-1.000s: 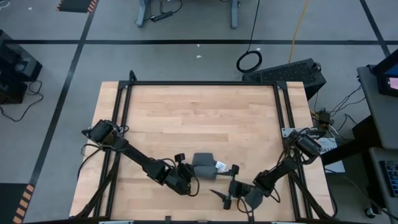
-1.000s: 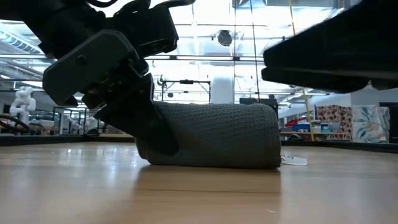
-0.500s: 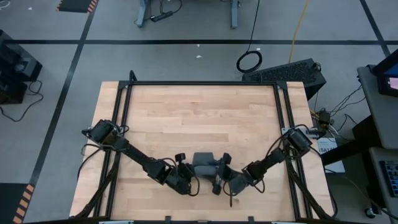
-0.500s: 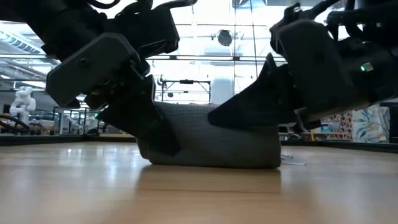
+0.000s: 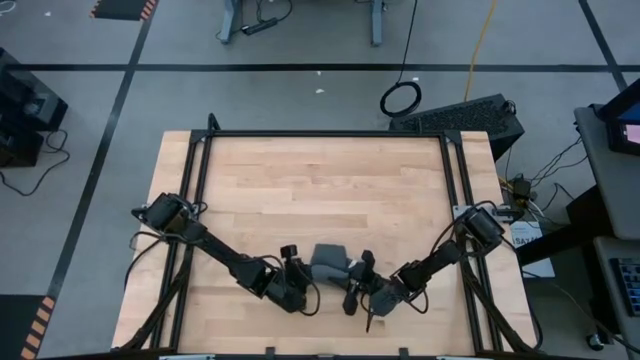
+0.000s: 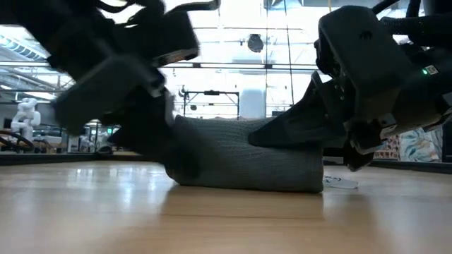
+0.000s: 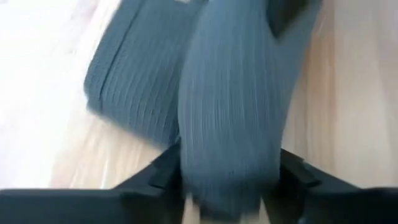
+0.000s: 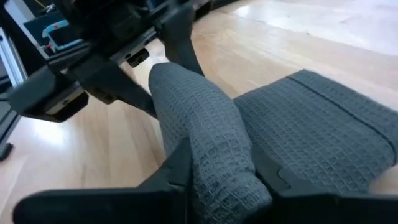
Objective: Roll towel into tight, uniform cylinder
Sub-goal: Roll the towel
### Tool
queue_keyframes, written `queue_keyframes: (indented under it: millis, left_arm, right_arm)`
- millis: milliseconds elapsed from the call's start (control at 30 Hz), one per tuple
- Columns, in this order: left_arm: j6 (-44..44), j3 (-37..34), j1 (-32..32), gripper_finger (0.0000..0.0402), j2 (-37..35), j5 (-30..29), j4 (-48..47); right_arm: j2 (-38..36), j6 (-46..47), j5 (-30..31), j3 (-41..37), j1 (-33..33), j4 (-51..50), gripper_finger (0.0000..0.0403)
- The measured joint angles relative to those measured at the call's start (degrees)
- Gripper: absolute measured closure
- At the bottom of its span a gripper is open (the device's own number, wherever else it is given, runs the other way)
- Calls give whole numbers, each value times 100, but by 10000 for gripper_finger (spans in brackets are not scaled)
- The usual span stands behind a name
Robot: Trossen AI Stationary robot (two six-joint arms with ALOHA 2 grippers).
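While both arms reach in low over the tabletop (image 5: pixel 320 180), the towel (image 5: pixel 329 262) lies partly rolled near the tabletop's front edge, about midway along it. In the low view the towel (image 6: pixel 247 164) reads as a dark grey ribbed cylinder lying on its side on the wood, with a small white tag (image 6: pixel 340 181) flat on the tabletop at its end on the right arm's side.

Left pincer (image 5: pixel 293 283) sits at the towel's left end, touching it. Left wrist view: the rolled part of the towel (image 7: pixel 233 106) runs between the two dark fingers (image 7: pixel 155 177), one on each side, opening around the cloth, so this pincer is letting go of the roll's end. A flat unrolled part lies beside the roll in that view.

Right pincer (image 5: pixel 358 283) sits at the towel's right end, just beside the left one, with the towel between them. Right wrist view: the roll (image 8: pixel 205 143) passes between this pincer's fingers (image 8: pixel 177 165), which close in on both sides of the cloth, so it is gripping the roll. The flat layer of towel spreads out next to the roll, and the left pincer (image 8: pixel 134 68) shows at the roll's far end.

Low view: the right pincer (image 6: pixel 332 123) comes down onto the top of the roll at the tag end; the left pincer (image 6: pixel 152 134) is blurred at the other end, against the cloth.
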Motion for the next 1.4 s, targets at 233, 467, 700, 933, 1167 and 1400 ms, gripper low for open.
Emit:
queue_keyframes:
  millis: [233, 467, 700, 933, 1167, 1400]
  left_arm:
    - [-34, -22, -499, 130, -362, -888, -1373]
    - [966, -179, -1057, 81, -229, -1990, 230]
    - [3430, -268, -1098, 80, 355, -2408, 1784]
    - [4398, -245, -772, 81, 534, -2632, 1872]
    - [4823, -240, -572, 145, 528, -1888, 1851]
    - [4631, -249, -413, 236, 519, -1197, 1724]
  right_arm:
    - [-4, 637, -132, -4, 9, -76, 306]
    - [-2, 1188, -156, -9, 13, -103, 310]
    - [-2, 1564, -167, -13, 2, -62, 311]
    - [2, 1650, -286, -24, -4, 56, 311]
    - [7, 1734, -447, -24, -13, 77, 311]
    - [9, 1573, -521, -22, -7, 116, 311]
